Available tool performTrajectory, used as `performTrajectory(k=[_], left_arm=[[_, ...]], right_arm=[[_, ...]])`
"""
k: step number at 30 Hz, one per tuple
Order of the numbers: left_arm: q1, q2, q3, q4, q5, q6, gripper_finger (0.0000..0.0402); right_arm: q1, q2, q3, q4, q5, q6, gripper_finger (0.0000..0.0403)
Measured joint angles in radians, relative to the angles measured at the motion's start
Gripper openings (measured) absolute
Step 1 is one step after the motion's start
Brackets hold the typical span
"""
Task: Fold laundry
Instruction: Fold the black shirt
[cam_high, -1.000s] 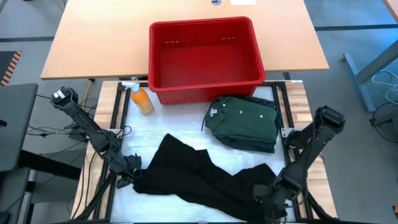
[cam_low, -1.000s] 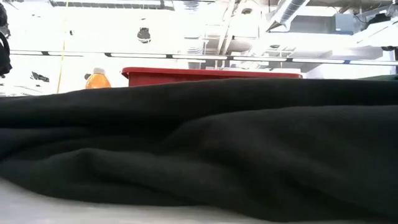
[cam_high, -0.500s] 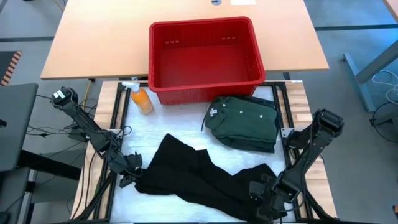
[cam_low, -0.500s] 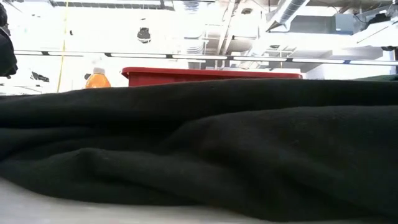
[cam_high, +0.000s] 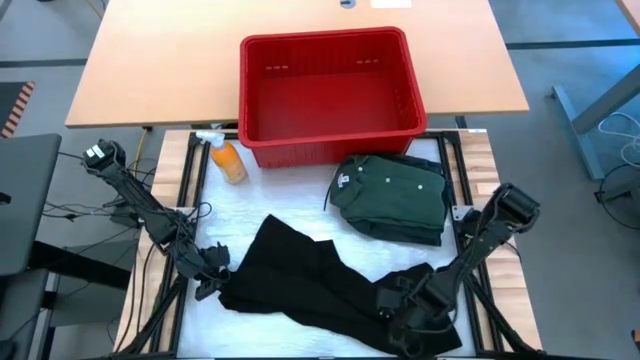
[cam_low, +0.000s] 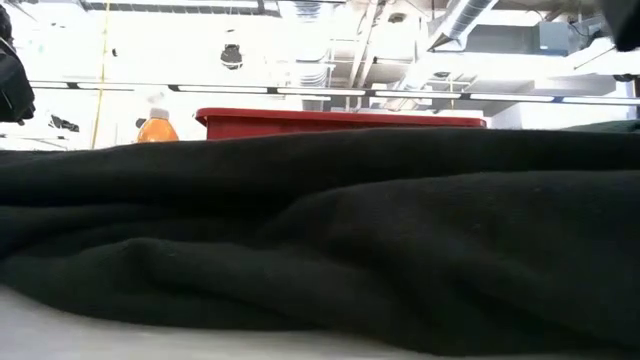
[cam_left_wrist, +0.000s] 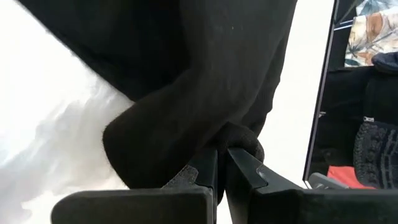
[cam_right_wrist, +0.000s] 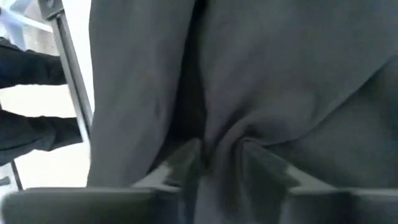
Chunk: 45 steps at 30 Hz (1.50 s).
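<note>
Lying spread across the near part of the desk (cam_high: 290, 215), on its white cover, is a black garment (cam_high: 310, 285). It is long and crumpled, and it reaches from the left side to the right side. In the low view the same black cloth (cam_low: 320, 240) fills most of the picture.

The left pincer (cam_high: 207, 287) is at the left end of the black garment. Its two fingers (cam_left_wrist: 205, 174) are squeezed together on a bunched fold of the cloth. The right pincer (cam_high: 392, 305) is at the right end. Its fingers (cam_right_wrist: 186, 158) are closing around a ridge of cloth that bulges up between them.

Farther back, a folded green buttoned shirt (cam_high: 392, 196) with a white neck label sits on the right side of the desk, apart from the black garment. Just behind it stands a red plastic basket (cam_high: 330, 95). An orange spray bottle (cam_high: 226, 158) lies beside the basket's left front corner.
</note>
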Motion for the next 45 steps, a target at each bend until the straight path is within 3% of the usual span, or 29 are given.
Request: performTrajectory(k=[3,5,12,18,23,25,27,31,34,39,45], left_arm=[[0.000,0.000,0.000,0.000,-0.005,0.000,0.0000],[0.000,0.000,0.000,0.000,-0.006,0.001,0.0000],[-0.003,0.000,0.000,0.004,-0.006,0.033,0.0000],[-0.016,0.000,0.000,0.004,-0.009,0.046,0.0000],[-0.046,0.000,0.000,0.004,-0.010,0.045,0.0000],[-0.058,0.000,0.000,0.004,-0.012,0.036,0.0000],[-0.070,0.000,0.000,0.002,-0.018,0.022,0.0000],[-0.100,0.000,0.000,0.000,-0.041,0.003,0.0000],[-0.124,0.000,0.000,0.000,-0.071,-0.015,0.0000],[-0.159,0.000,0.000,-0.001,-0.114,-0.049,0.0000],[-0.209,0.000,0.000,-0.001,-0.208,-0.104,0.0000]], right_arm=[[-0.039,-0.014,0.000,-0.003,-0.008,-0.041,0.0053],[-0.069,-0.046,0.000,-0.006,-0.016,-0.065,0.0020],[-0.176,-0.242,0.085,-0.210,0.068,-0.212,0.0017],[-0.287,-0.412,0.199,-0.565,0.359,-0.234,0.0017],[-0.395,-0.501,0.223,-0.796,0.623,-0.072,0.0024],[-0.445,-0.512,0.223,-0.836,0.672,-0.009,0.0041],[-0.494,-0.512,0.223,-0.835,0.635,-0.018,0.0063],[-0.584,-0.502,0.222,-0.814,0.400,-0.115,0.0119],[-0.591,-0.493,0.222,-0.806,0.306,-0.171,0.0170],[-0.521,-0.493,0.222,-0.772,0.297,-0.170,0.0234],[-0.279,-0.456,0.215,-0.604,0.231,-0.090,0.0243]])
